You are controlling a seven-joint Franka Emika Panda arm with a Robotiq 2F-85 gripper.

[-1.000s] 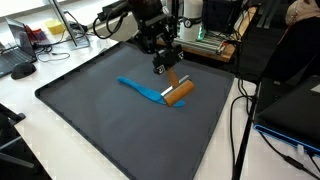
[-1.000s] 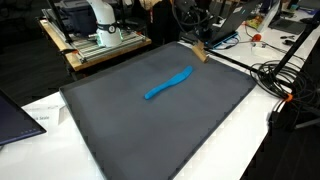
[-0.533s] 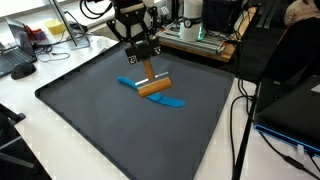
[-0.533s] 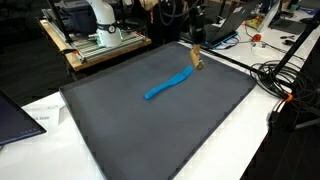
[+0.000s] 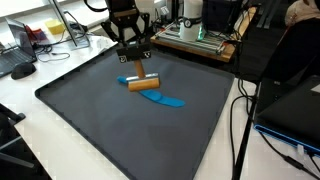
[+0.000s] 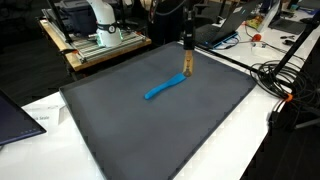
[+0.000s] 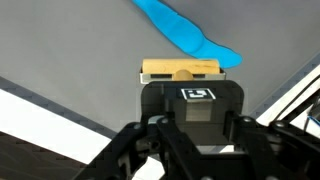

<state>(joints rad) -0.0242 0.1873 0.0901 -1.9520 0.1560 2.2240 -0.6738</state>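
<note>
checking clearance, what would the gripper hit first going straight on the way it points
The gripper points down, shut on a wooden tool; that tool would land first, likely on the mat right beside the blue strip, though depth is unclear and it may clip the strip.

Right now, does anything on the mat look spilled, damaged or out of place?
Nothing stands out. The gripper is shut on a wooden tool close to the blue strip, which lies flat and whole on the dark mat; no spill or tear shows.
</note>
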